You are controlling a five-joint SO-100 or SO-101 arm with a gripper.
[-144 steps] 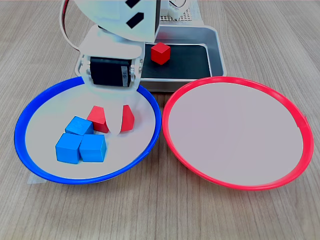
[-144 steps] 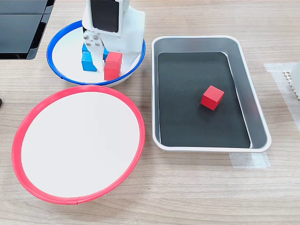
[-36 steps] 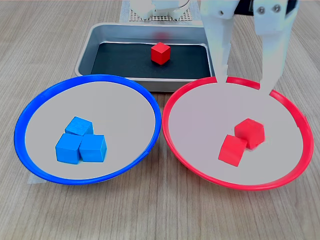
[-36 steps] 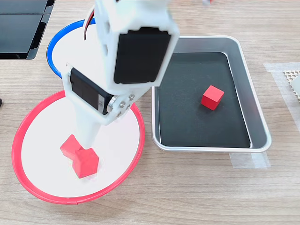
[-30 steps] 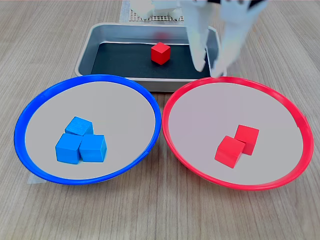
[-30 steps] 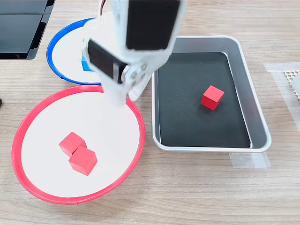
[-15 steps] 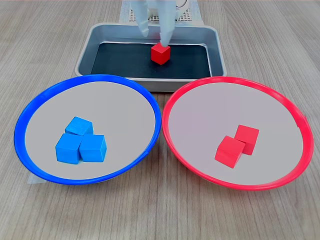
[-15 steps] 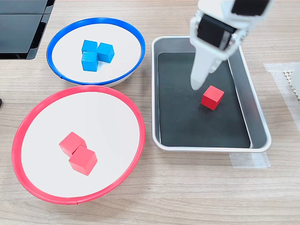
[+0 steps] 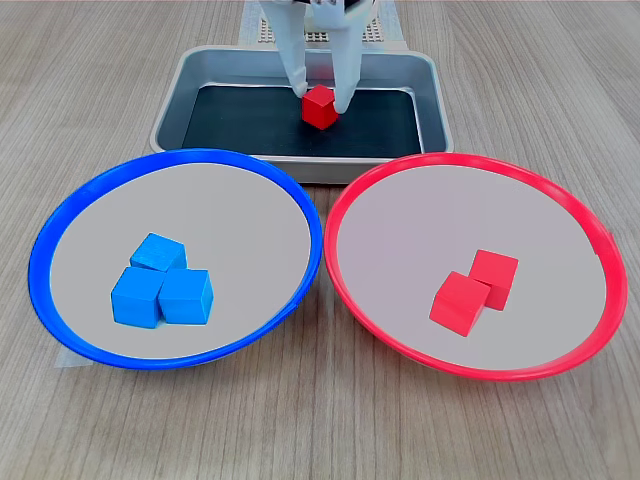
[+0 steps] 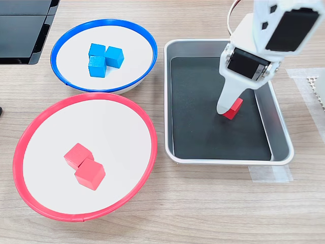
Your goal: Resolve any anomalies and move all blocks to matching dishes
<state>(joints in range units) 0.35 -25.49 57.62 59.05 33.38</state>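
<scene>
Over the rectangular grey metal tray with its black liner, the white arm's gripper reaches down, its fingers parted on either side of a small red cube; whether they press it I cannot tell. On the wooden table, the blue-rimmed round dish holds three blue cubes clustered together, and the red-rimmed round dish holds two red cubes touching each other.
</scene>
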